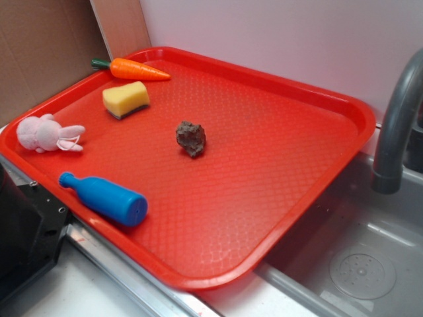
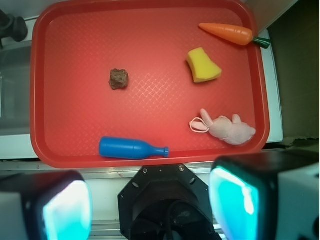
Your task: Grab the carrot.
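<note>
A red tray (image 1: pixel 277 152) sits on the counter beside a grey sink (image 1: pixel 350 264), holding five items. The carrot (image 1: pixel 135 68) lies in the tray's far corner, close along the rim, green stem pointing outward; the yellow sponge (image 1: pixel 125 99) lies just beside it, apart. A brown lump (image 1: pixel 191 138) rests near the tray's middle, a pink toy rabbit (image 1: pixel 47 133) near the rim, and a blue bottle (image 1: pixel 106 198) on its side near the front rim. The exterior view shows the grey faucet (image 1: pixel 396 125), the sink drain and a cardboard panel (image 1: pixel 39 53) behind the tray; it shows only a dark edge of the robot at lower left, no fingers. The wrist view alone shows the gripper (image 2: pixel 150 202): two fingers (image 2: pixel 67 210) with cyan pads stand wide apart at the bottom of the frame, holding nothing, positioned outside the tray's near rim. In that view the carrot (image 2: pixel 227 33) lies at the upper right, across the tray from the fingers and well apart from them, with the sponge (image 2: pixel 203 65) and rabbit (image 2: pixel 227 129) lying between it and the right-hand finger. Nothing touches the carrot.
</note>
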`<state>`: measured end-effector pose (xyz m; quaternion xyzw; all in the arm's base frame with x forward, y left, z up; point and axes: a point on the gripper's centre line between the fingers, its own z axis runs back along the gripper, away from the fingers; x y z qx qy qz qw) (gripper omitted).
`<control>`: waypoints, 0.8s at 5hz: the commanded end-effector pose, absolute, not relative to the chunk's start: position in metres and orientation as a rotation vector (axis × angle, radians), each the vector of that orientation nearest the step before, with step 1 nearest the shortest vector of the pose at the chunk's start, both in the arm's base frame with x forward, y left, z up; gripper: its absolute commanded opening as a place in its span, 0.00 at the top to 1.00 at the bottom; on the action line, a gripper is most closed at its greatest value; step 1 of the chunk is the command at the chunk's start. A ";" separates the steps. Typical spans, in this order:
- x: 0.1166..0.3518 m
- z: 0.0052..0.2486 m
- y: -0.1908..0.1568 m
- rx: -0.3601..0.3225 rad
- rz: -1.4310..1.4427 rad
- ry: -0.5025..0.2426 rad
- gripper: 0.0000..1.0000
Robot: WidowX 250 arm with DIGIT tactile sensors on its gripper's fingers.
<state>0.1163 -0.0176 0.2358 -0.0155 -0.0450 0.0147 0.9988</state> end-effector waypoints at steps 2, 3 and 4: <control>0.134 0.189 0.026 -0.009 -0.138 -0.083 0.00; 0.152 0.168 0.056 0.005 -0.314 -0.140 0.00; 0.175 0.158 0.100 0.160 -0.440 -0.173 0.00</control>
